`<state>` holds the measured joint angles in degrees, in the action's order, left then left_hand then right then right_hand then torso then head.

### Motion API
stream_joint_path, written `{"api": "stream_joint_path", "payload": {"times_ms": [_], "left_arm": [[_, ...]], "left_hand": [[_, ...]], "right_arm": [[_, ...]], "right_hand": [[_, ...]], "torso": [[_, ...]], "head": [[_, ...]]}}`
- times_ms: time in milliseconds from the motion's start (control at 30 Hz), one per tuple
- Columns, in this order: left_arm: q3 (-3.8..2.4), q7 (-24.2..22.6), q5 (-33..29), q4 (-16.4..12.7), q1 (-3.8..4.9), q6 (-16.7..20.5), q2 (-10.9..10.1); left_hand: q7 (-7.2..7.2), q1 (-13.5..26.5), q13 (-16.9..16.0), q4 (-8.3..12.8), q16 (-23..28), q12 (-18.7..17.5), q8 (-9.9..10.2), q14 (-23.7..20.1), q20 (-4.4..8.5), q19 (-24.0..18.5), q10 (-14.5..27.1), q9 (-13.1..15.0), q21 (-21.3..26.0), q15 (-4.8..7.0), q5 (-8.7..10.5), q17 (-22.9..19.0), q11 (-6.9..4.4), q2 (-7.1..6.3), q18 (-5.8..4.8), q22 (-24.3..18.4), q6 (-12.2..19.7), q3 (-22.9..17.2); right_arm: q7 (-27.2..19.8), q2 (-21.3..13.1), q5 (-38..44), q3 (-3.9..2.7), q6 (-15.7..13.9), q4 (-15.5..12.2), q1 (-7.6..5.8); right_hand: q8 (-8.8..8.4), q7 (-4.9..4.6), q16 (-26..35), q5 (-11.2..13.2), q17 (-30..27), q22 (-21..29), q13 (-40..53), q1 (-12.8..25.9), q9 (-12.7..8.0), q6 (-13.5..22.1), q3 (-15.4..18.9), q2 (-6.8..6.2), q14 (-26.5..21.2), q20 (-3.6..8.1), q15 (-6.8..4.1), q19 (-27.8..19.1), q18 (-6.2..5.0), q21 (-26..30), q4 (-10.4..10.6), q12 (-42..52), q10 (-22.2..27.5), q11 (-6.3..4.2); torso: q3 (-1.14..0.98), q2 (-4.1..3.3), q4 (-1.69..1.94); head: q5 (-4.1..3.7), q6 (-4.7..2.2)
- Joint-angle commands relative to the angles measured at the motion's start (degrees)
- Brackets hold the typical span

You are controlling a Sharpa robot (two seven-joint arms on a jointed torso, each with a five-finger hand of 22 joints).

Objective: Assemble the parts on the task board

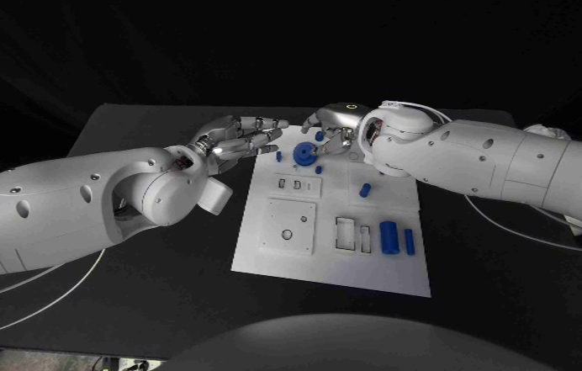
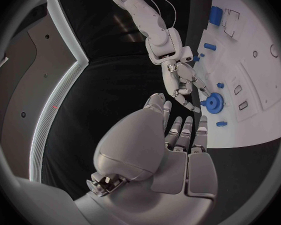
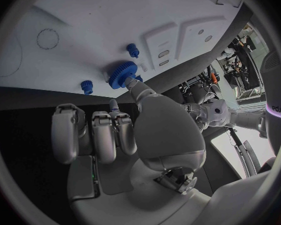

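Note:
The white task board (image 1: 334, 253) lies in the middle of the table. A blue gear (image 1: 304, 154) sits flat near the board's far edge, with small blue pegs (image 1: 319, 169) around it. My right hand (image 1: 334, 125) hangs over that far edge. In the right wrist view its thumb tip (image 3: 135, 85) touches the rim of the gear (image 3: 123, 75), while the other fingers are curled and hold nothing. My left hand (image 1: 243, 140) hovers at the board's far left corner, fingers spread and empty. The left wrist view shows the left hand (image 2: 172, 155) short of the gear (image 2: 213, 101).
A blue block (image 1: 388, 236) and a thin blue bar (image 1: 410, 241) lie on the board's right side beside rectangular slots (image 1: 348, 234). Another small blue piece (image 1: 364, 190) stands mid-board. A square plate with a round hole (image 1: 291, 224) is on the left. Black table surrounds the board.

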<state>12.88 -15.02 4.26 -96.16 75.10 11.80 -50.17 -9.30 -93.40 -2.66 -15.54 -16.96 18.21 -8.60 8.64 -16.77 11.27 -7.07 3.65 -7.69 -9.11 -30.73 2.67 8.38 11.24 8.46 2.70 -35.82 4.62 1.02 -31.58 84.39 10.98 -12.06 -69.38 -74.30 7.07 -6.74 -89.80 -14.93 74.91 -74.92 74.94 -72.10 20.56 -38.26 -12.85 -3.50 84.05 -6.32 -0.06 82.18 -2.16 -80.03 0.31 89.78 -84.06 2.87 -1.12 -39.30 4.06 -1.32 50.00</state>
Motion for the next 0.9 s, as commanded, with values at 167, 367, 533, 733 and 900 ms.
{"api": "stream_joint_path", "payload": {"times_ms": [167,367,533,733,900], "left_arm": [[-0.04,-0.18,0.22,-0.08,0.03,-1.04,0.07],[-0.04,-0.18,0.22,-0.01,0.03,-1.08,0.20],[-0.04,-0.16,0.22,0.04,0.03,-1.12,0.26],[-0.04,-0.14,0.22,0.06,0.03,-1.16,0.31],[-0.04,-0.09,0.22,0.05,0.03,-1.17,0.33]], "left_hand": [[-0.41,-0.33,-0.04,0.05,-0.39,0.05,-0.13,0.04,-0.03,0.53,-0.06,0.04,-0.29,-0.38,-0.36,0.08,0.39,-0.16,-1.00,0.05,0.16,-0.44],[-0.41,-0.33,-0.04,0.05,-0.39,0.05,-0.13,0.04,-0.03,0.53,-0.06,0.04,-0.29,-0.38,-0.36,0.08,0.39,-0.16,-1.00,0.05,0.16,-0.44],[-0.41,-0.33,-0.04,0.05,-0.39,0.05,-0.13,0.04,-0.03,0.53,-0.06,0.04,-0.29,-0.38,-0.36,0.08,0.39,-0.16,-1.00,0.05,0.16,-0.44],[-0.41,-0.33,-0.04,0.05,-0.39,0.05,-0.13,0.04,-0.03,0.53,-0.06,0.04,-0.29,-0.38,-0.36,0.08,0.39,-0.16,-1.00,0.05,0.16,-0.44],[-0.41,-0.33,-0.04,0.05,-0.39,0.05,-0.13,0.04,-0.03,0.53,-0.06,0.04,-0.29,-0.38,-0.36,0.08,0.39,-0.16,-1.00,0.05,0.16,-0.44]], "right_arm": [[-2.05,-0.23,1.90,0.01,3.19,-0.51,0.29],[-1.69,0.10,1.96,0.01,4.77,-0.40,0.42],[-1.26,0.45,2.10,0.01,5.87,-0.22,0.49],[-0.19,0.75,2.69,0.01,6.23,-0.20,0.62],[0.80,1.09,2.93,0.01,5.76,-0.07,0.68]], "right_hand": [[-0.23,-0.07,-0.20,0.06,15.09,-11.49,15.06,-0.13,0.19,0.52,0.55,-0.60,5.95,0.36,-0.44,-0.16,-0.57,0.11,-0.03,0.22,-5.94,-0.55],[0.37,-0.22,-0.20,-1.84,15.09,-11.46,15.06,-0.46,0.68,-0.27,0.70,-0.42,5.95,0.34,-0.37,-0.26,-0.59,0.24,-0.02,0.22,-5.94,-0.44],[1.03,-0.23,-0.20,-4.30,15.09,-11.42,15.06,-0.91,1.25,-1.07,0.65,-0.38,5.95,0.30,-0.31,-0.38,-0.62,0.38,-0.24,0.22,-5.94,-0.40],[0.95,0.29,-0.20,-6.66,15.09,-11.69,15.06,-2.12,1.68,-0.32,0.08,-0.29,5.95,0.44,-0.56,0.20,-0.44,-0.34,-1.05,0.22,-5.94,-0.77],[1.28,0.68,-0.20,-7.34,15.09,-11.75,15.06,-2.44,2.09,-0.54,-0.24,0.03,5.95,0.59,-0.76,0.36,-0.40,-0.53,-1.21,0.22,-5.94,-1.04]], "torso": [[0.04,0.06,-0.01],[0.04,0.06,0.01],[0.04,0.07,0.01],[0.06,0.05,0.01],[0.06,0.00,0.04]], "head": [[0.01,0.00],[-0.07,0.00],[-0.11,0.00],[-0.14,0.00],[-0.09,0.00]]}}
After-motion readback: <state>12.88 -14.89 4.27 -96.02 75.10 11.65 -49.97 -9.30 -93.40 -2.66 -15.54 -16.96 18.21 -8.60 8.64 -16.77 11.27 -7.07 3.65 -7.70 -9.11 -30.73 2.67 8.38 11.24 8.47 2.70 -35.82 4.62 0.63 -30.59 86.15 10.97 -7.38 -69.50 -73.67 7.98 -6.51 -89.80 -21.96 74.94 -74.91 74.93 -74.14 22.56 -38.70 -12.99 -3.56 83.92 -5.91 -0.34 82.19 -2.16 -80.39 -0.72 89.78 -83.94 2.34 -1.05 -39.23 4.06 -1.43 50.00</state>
